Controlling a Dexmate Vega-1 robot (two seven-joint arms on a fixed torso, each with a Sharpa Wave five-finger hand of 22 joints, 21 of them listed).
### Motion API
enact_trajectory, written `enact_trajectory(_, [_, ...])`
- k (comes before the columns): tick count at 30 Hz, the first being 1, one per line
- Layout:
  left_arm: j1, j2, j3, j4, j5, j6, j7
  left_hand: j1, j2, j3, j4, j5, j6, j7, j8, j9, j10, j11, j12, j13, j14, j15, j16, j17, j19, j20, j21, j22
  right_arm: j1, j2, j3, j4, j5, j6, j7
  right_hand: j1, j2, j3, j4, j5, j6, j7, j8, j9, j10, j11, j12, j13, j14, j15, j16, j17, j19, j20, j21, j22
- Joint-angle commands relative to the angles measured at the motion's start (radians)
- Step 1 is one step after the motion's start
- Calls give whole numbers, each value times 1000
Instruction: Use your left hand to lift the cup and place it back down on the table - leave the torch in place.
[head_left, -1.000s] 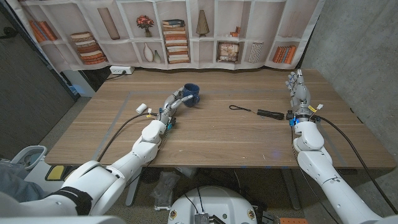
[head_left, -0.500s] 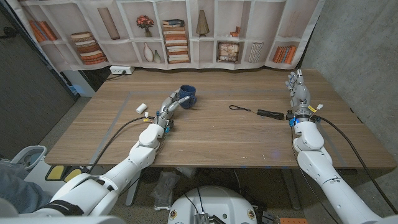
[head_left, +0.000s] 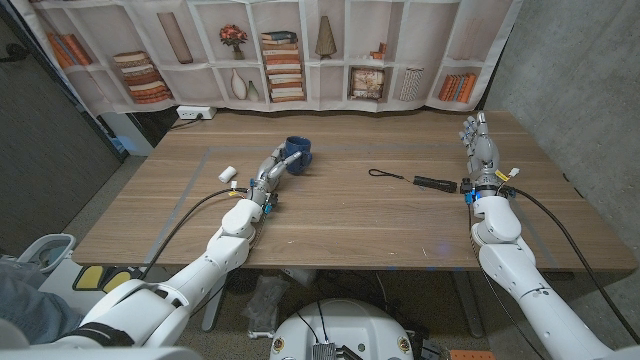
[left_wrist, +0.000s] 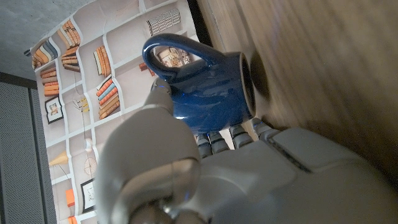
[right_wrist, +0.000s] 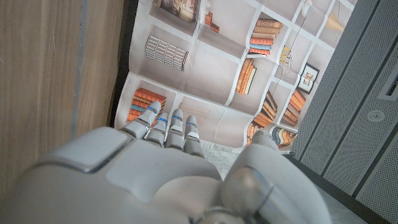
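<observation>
Cup (head_left: 297, 152) has barely moved and is beside the left hand (head_left: 272, 171), fingers (left_wrist: 214, 138) open; whether it's down yet, I cannot tell. Torch (head_left: 435, 184) unmoved.

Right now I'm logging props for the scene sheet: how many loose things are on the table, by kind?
Cup: 1
Torch: 1
Small white object, too small to identify: 1
Total: 3
</observation>
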Motion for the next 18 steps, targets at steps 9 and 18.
enact_trajectory(9, [0,20,2,-1,-17,18,-69,-45,-48,-36,16,13,-109,15,-3,-1,-110,25,0,4,-85,13,-1,3,-52,2,-4,3,-2,2,-5,1,0,2,-5,2,9,-2,0,5,-3,-9,0,4,-5,-5,-1,6,9,5,-2,4,6,2,-9,6])
enact_trajectory(18, [9,39,3,-31,-16,45,-72,-72,-66,-56,25,21,-168,25,-3,-2,-165,42,1,2,-137,29,-4,4,-74,5,-4,3,2,0,-9,1,-5,-1,-3,2,9,-3,-1,5,-4,-12,0,4,-7,-8,-2,6,8,12,-3,4,5,9,-12,6])
